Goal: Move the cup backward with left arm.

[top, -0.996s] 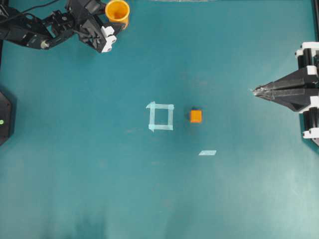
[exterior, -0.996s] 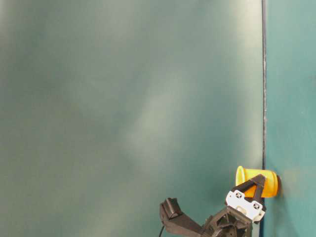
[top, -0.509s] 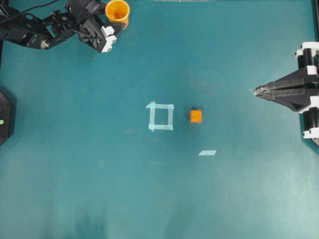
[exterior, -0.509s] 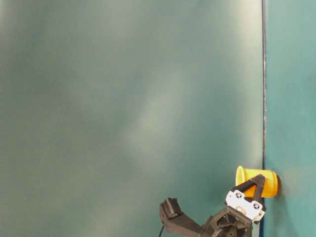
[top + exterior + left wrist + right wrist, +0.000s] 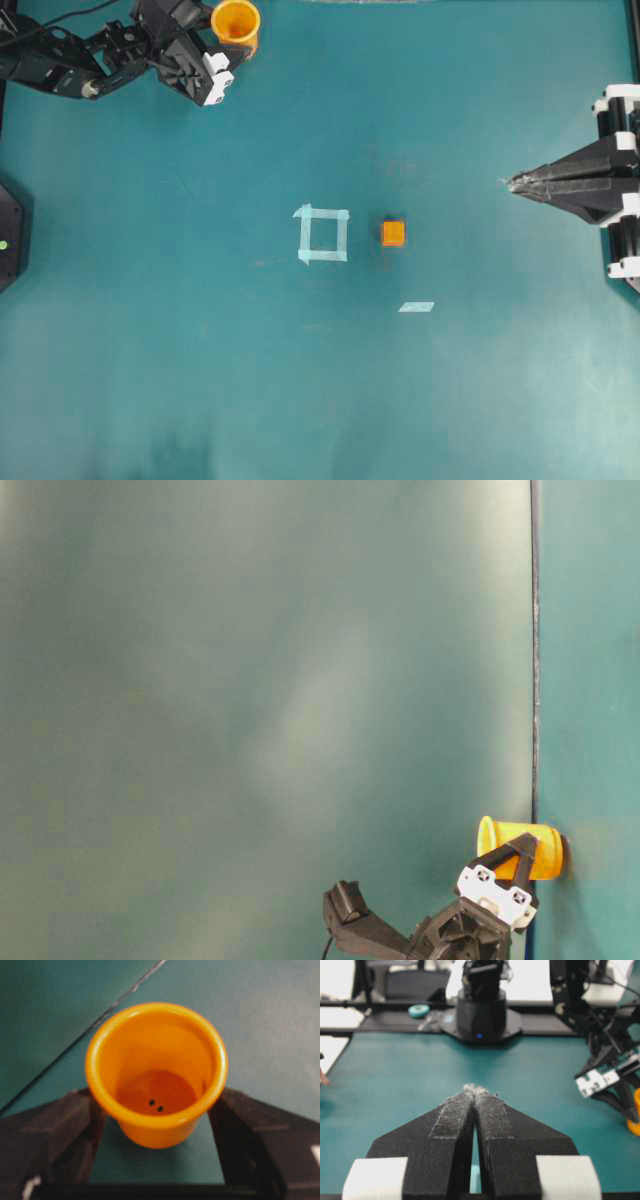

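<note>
**A:** Where was the cup (image 5: 236, 21) when you looked?

**B:** Right between the fingers (image 5: 55, 1130) of the left gripper (image 5: 228, 52), upright, at the far edge of the teal table (image 5: 450, 120), in the top-left corner of the overhead view. From the wrist camera its mouth faced up and its base sat on the table, with a finger on either side of it.

**A:** Was the gripper clamped on it?

**B:** The jaws stood wide, about as wide as the cup itself. Both fingers sat just beside the cup's wall, under its rim. Whether they pressed on it or only flanked it, I could not tell.

**A:** And the other arm?

**B:** The right gripper (image 5: 512, 182) was well away from the cup, at the right side of the table, its two padded fingers pressed together to a point with nothing between them.

**A:** Anything else out there?

**B:** A small orange cube (image 5: 393, 233) lay about midway between the two grippers, just beside a square of pale tape (image 5: 322, 233), and a loose tape strip (image 5: 416, 307) lay near the cube, on the side away from the left gripper.
</note>
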